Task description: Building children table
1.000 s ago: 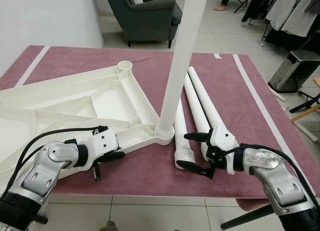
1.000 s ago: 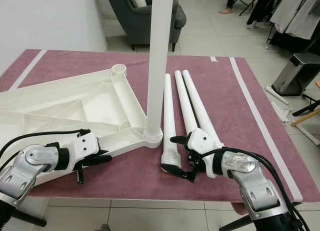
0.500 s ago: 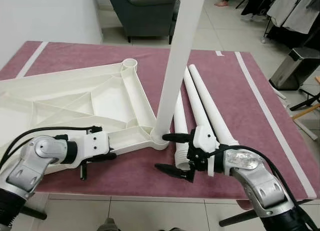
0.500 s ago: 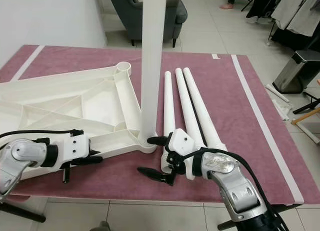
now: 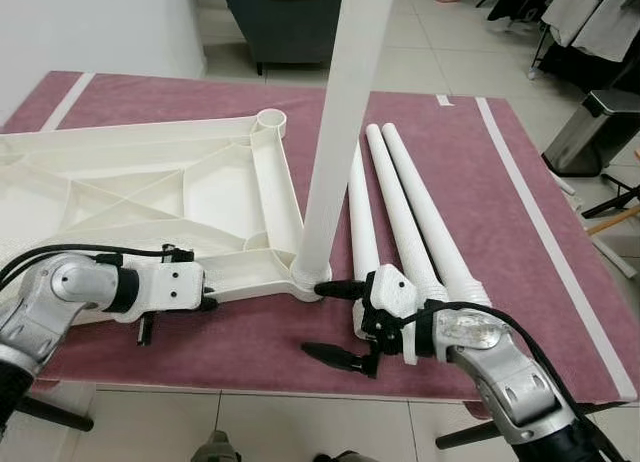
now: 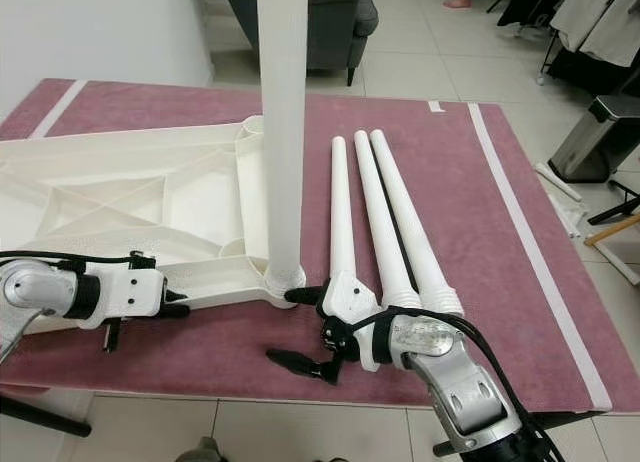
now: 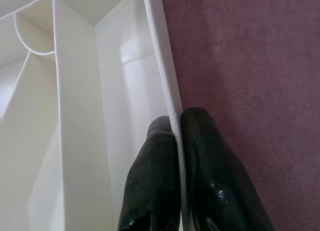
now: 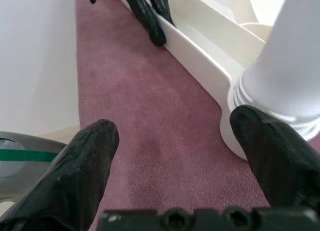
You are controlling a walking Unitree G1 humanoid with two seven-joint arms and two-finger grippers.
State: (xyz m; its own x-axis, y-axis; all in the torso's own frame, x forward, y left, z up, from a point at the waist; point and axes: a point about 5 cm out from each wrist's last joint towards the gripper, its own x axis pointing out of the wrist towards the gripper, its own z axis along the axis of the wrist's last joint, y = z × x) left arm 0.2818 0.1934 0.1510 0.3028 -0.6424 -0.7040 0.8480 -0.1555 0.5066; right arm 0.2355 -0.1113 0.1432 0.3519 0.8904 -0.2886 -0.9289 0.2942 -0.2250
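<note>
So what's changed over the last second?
The right gripper, open, swung in from the loose legs toward the base of the upright leg; one finger now sits beside it. The left gripper stayed clamped on the tabletop's rim.

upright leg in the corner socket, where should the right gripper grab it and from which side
Low on the upright leg, just above its ribbed base in the tabletop corner. Come from the robot's right: the right gripper is already open there, and the shaft is round and narrow enough.

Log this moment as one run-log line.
left gripper: shut on tabletop rim | right gripper: open beside upright leg base | loose legs: three on rug
</note>
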